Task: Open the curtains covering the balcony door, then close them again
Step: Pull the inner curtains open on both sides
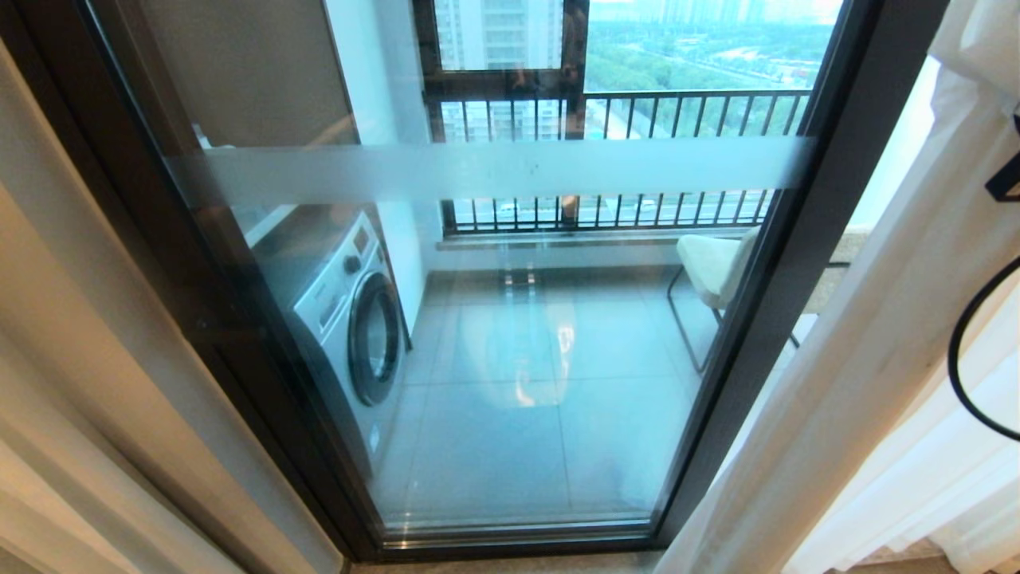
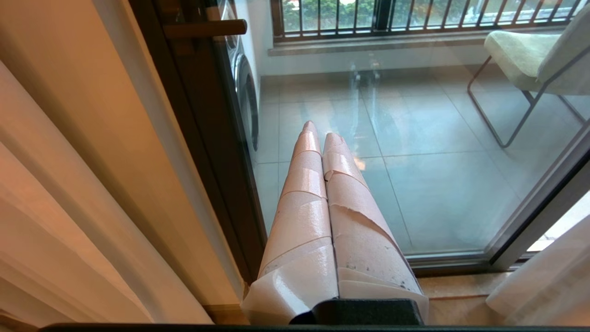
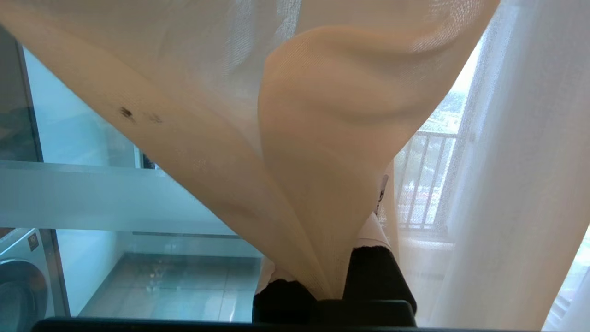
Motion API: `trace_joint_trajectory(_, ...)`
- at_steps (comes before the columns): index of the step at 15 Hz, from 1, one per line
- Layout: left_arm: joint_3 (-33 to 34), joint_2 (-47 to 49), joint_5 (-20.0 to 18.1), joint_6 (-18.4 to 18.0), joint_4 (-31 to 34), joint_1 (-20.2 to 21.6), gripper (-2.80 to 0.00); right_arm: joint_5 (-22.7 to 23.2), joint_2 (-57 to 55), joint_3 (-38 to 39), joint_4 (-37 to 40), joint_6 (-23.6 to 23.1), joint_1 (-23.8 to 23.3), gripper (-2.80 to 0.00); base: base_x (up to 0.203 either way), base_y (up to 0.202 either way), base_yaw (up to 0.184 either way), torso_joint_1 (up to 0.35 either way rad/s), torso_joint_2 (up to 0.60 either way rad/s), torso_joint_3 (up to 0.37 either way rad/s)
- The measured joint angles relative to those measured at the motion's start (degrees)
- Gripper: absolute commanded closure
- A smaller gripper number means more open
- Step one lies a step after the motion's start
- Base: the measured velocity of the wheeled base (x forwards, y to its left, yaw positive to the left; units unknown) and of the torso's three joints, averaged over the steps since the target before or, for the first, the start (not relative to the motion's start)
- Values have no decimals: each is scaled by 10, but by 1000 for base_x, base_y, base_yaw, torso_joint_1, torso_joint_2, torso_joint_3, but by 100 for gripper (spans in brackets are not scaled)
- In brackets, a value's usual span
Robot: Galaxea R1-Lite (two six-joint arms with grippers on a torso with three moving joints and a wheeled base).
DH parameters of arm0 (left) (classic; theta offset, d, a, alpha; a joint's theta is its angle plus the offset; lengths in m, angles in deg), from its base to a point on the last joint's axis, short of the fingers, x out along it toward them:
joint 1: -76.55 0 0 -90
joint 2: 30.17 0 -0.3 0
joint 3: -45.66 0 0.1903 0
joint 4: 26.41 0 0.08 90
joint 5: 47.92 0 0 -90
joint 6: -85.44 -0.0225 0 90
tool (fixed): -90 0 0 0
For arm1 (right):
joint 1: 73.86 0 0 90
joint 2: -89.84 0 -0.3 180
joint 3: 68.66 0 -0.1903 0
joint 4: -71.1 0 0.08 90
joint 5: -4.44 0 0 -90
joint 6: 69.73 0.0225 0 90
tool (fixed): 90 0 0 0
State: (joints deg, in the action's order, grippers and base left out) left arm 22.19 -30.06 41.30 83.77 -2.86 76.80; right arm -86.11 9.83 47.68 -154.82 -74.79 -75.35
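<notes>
The right hand (image 3: 334, 288) is clamped on a gathered fold of the curtains (image 1: 868, 343), the sheer fabric pinched between its fingers and draping up over its wrist camera. The curtains hang bunched at the right side of the balcony door (image 1: 510, 335), whose glass panel with the frosted band stands uncovered. The left hand (image 2: 322, 138) has its taped fingers pressed together, holding nothing, pointing at the glass near the door's lower left frame.
</notes>
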Motion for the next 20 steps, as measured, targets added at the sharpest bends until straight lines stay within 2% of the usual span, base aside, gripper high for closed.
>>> trace_joint_trajectory(9, 0, 0, 0, 0, 0, 0, 0, 0, -4, 0, 0, -3, 0, 0, 0, 0, 0, 0, 0, 0)
trace_joint_trajectory(13, 0, 0, 0, 0, 0, 0, 0, 1, -5, 0, 0, -3, 0, 0, 107, 0, 3, 2, 3, 1)
trace_joint_trajectory(20, 0, 0, 0, -1, 0, 0, 0, 1, -7, 2, 0, -4, 1, 0, 0, 0, 0, 0, 0, 0)
